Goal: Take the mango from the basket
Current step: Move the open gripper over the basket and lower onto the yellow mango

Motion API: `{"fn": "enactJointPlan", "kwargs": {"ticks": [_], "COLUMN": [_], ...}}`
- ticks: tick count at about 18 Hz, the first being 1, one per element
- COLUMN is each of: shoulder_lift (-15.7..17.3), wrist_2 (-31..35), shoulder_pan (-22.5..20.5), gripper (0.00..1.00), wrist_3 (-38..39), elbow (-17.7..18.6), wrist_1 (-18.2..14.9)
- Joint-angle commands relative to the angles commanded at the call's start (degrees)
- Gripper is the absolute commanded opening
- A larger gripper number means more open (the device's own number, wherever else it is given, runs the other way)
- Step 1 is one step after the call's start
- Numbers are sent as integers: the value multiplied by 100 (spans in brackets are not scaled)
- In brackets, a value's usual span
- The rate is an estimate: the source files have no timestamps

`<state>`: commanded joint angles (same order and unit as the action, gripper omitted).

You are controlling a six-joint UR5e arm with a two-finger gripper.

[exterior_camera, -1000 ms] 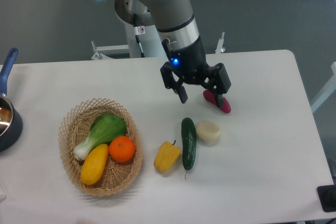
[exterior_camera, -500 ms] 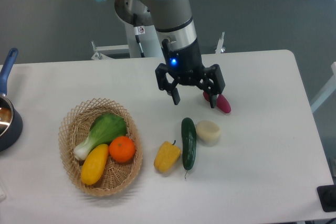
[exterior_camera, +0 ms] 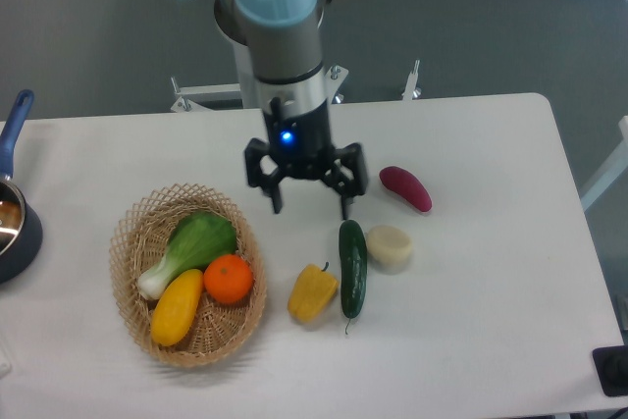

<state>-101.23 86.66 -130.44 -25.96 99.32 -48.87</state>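
The mango [exterior_camera: 178, 307], smooth yellow and oval, lies in the front of the tan wicker basket [exterior_camera: 130, 237] on the left of the table. An orange [exterior_camera: 229, 279] and a green leafy vegetable [exterior_camera: 189, 250] lie beside it in the basket. My gripper [exterior_camera: 311, 206] is open and empty. It hangs above the table to the right of the basket, up and right of the mango.
A yellow bell pepper [exterior_camera: 312, 292], a dark green cucumber [exterior_camera: 352, 267], a pale round piece [exterior_camera: 390, 247] and a magenta vegetable [exterior_camera: 405, 188] lie right of the basket. A dark pot with a blue handle [exterior_camera: 14, 205] sits at the left edge.
My gripper has moved left from beside the magenta vegetable toward the basket, staying open. The magenta vegetable now shows in full.
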Motion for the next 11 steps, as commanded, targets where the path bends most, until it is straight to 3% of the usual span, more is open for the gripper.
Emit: {"fn": "enactJointPlan", "kwargs": {"ticks": [3,6,11], "shoulder_lift": [-448,-800,-1372], "wrist_2": [-9,-52,-114], "shoulder_pan": [430,615,1125], "gripper": [100,100,100], "wrist_3": [635,960,1190], "elbow": [-290,-361,-633], "wrist_1": [9,18,360]}}
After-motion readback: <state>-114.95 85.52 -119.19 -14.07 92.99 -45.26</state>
